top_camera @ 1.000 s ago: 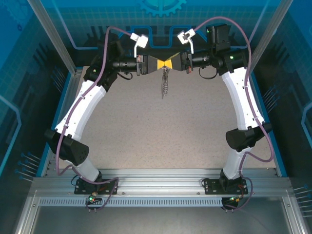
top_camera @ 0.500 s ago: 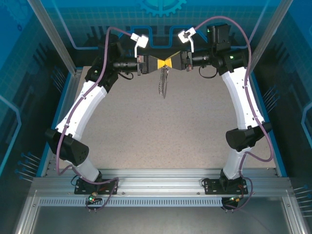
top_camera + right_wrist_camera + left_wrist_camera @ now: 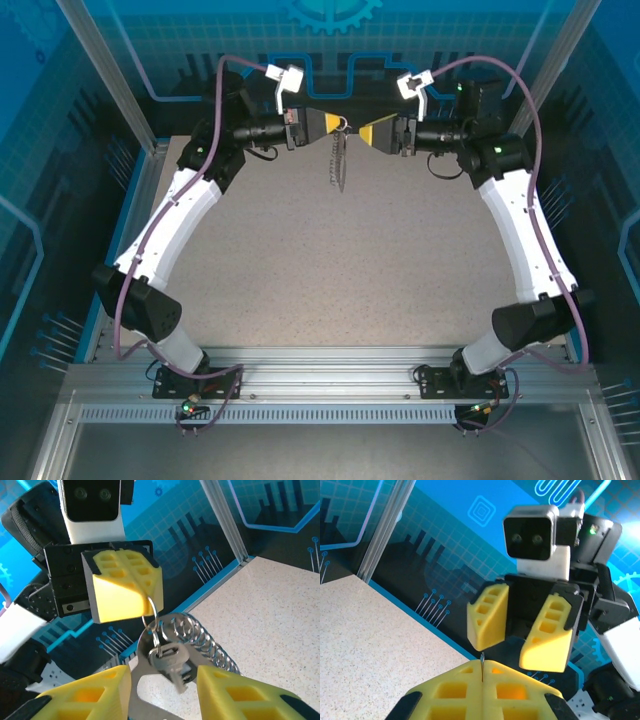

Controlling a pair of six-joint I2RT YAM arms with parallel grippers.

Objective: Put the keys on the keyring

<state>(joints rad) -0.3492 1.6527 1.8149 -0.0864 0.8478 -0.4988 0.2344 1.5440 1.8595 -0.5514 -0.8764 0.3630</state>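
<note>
Trouble begins nearest the right wrist camera. The right tool [image 3: 162,685] is spread and holds nothing, with one finger on either side of the key [image 3: 172,664]. If it pushed forward or closed off-centre, it could knock the key or the wire coil [image 3: 202,640] beside it. That would set the bundle swinging or tug it sideways.

Just beyond, the key hangs from a thin wire ring [image 3: 152,614] and looks threaded onto it. I cannot tell whether it is wound fully past the ring's split. If it is not, a jolt could let it slide off.

Farther on is the bigger risk. The left tool [image 3: 127,587] has its fingers pressed together on the edge of that ring, and this pinch alone carries the whole keyring [image 3: 340,165]. Only a sliver of wire shows at the seam between the fingers in the left wrist view. A hold that narrow on smooth round wire could let the ring twist or slip, and the bundle would drop to the table [image 3: 280,610].

The keyring hangs in the air between the two tools at the far side of the table. Its long axis is vertical, with the top at the pinched ring and the free end pointing down. It appears to hang clear of the table. The key's blade also points down, tilted slightly.
</note>
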